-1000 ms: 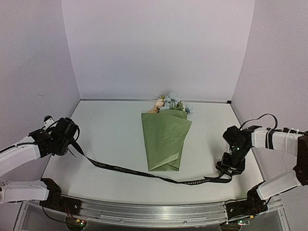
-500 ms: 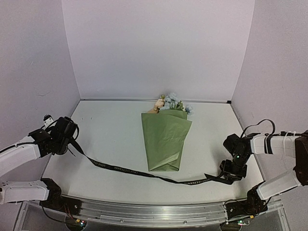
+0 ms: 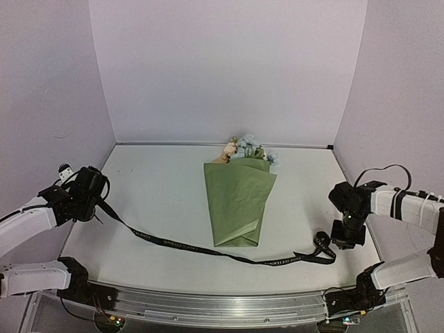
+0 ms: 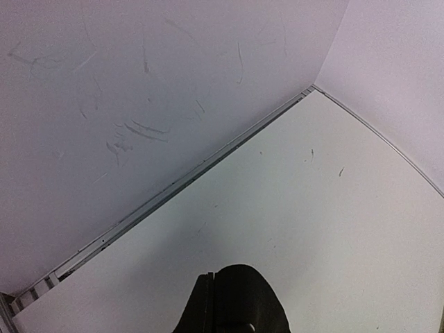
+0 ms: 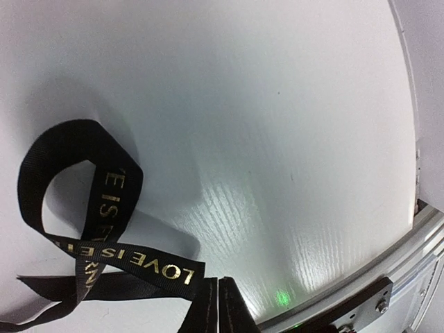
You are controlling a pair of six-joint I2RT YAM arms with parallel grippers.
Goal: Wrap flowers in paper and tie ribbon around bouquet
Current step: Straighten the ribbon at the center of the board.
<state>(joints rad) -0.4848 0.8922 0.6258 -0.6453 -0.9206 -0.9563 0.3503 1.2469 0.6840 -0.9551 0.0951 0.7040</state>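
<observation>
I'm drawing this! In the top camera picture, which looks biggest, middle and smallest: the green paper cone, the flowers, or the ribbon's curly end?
1. Olive-green paper cone.
2. Peach-pink and pale blue flowers, the part showing.
3. Curly end of the black lettered ribbon.

"LOVE IS" on the ribbon (image 5: 149, 267)

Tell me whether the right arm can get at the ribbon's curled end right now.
Probably yes: the ribbon lies right beside the shut right claw, on bare table with nothing over it. Whether the claw already pinches it is unclear.
</observation>
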